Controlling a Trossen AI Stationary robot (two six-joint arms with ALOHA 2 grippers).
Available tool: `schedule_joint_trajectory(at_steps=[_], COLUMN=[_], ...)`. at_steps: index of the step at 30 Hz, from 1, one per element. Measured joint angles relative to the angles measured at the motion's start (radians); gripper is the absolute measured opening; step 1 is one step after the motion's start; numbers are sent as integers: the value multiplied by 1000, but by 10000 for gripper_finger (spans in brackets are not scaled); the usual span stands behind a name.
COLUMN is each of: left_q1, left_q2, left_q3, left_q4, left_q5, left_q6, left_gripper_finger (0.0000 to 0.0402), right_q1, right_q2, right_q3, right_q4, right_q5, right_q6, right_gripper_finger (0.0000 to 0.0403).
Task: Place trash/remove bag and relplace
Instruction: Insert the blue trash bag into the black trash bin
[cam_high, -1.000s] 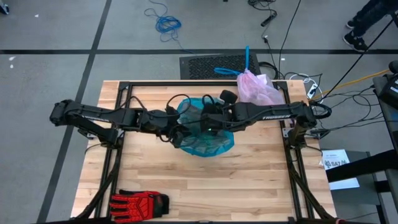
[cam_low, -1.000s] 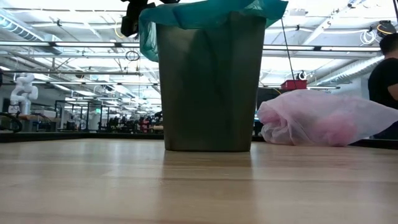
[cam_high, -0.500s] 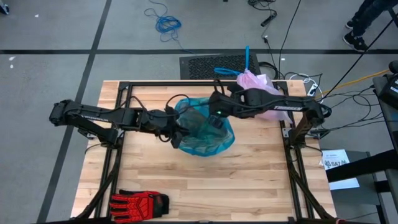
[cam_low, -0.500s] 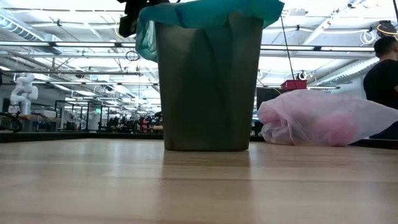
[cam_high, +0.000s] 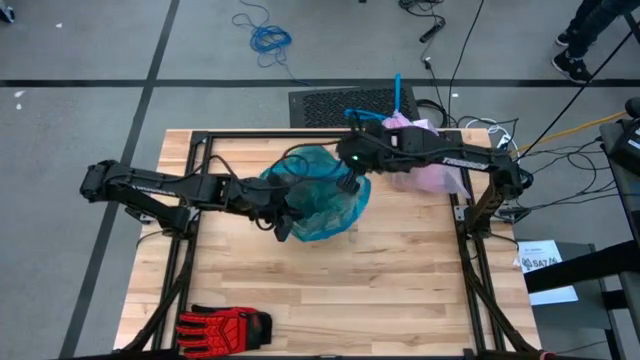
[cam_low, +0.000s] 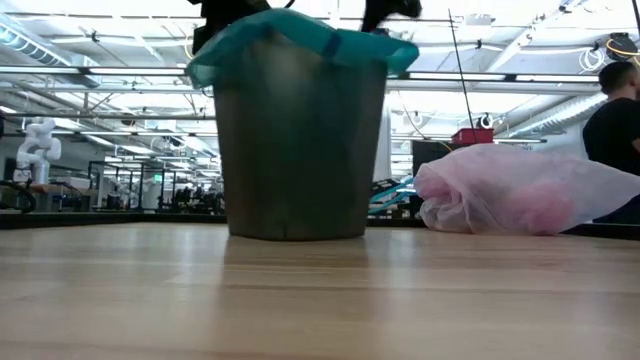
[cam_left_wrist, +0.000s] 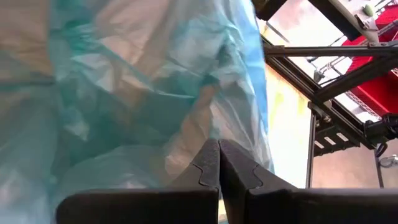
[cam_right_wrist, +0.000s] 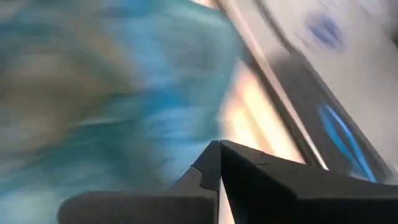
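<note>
Your left hand (cam_high: 283, 232) is at the near-left side of the bin (cam_low: 295, 140), its fingers (cam_left_wrist: 208, 168) pressed flat together right against the teal bag (cam_high: 320, 195) that lines the bin; whether any film is pinched between them cannot be made out. Your right hand (cam_high: 347, 184) sits over the far-right part of the bin's rim, its fingers (cam_right_wrist: 214, 165) likewise drawn tight together with teal plastic just ahead of them, and no grip on the film shows there either. In the low view the teal bag is folded over the bin's mouth, higher in the middle than at the sides, and both hands show as dark shapes just above it. The other bag (cam_high: 420, 150), the pale pink one with blue drawstrings (cam_high: 375, 108), lies bunched at the far-right corner of the worktop (cam_high: 400, 280), partly under your right arm and well clear of both hands. A red and black glove (cam_high: 222, 325) lies at the near-left edge of the worktop.
</note>
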Motion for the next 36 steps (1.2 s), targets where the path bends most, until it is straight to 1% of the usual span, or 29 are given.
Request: schedule_joint_trajectory(at_steps=[2, 4, 5, 9, 11, 17, 20, 22, 24, 27, 29, 32, 33, 35, 36], left_q1=[0, 0, 0, 0, 0, 0, 0, 0, 0, 0, 0, 0, -2, -4, -6], left_q2=[0, 0, 0, 0, 0, 1, 1, 1, 1, 1, 1, 1, 1, 1, 1], left_q3=[0, 0, 0, 0, 0, 0, 0, 0, 0, -1, -1, -1, -1, -1, -1], left_q4=[2, 1, 2, 4, 7, 10, 11, 11, 13, 16, 15, 16, 17, 17, 19], left_q5=[0, 0, 0, 0, 0, 0, -1, 0, 0, 2, 5, 17, 22, 32, 39], left_q6=[3, 3, 3, 2, 2, -1, -1, -2, -1, -1, -1, -1, 0, 0, 3], left_gripper_finger=[3, 2, 2, 2, 2, 2, 2, 2, 2, 2, 2, 2, 2, 2, 2], right_q1=[42, 94, 117, 179, 190, 160, 127, 101, 72, 28, -2, -41, -50, -68, -75], right_q2=[-22, -33, -33, -13, 5, 67, 91, 108, 122, 128, 131, 132, 132, 129, 127], right_q3=[7, 11, 11, 10, 10, 9, 9, 9, 9, 8, 9, 9, 9, 9, 9], right_q4=[59, 103, 112, 167, 191, 172, 144, 126, 123, 140, 139, 149, 163, 193, 206], right_q5=[-71, -84, -71, 42, 60, 50, 53, 54, 61, 62, 61, 53, 52, 28, -4], right_q6=[-112, -201, -241, -411, -477, -545, -554, -556, -558, -553, -538, -534, -538, -538, -530], right_gripper_finger=[7, 22, 32, 81, 108, 177, 196, 199, 193, 156, 112, 29, 15, 12, 12])
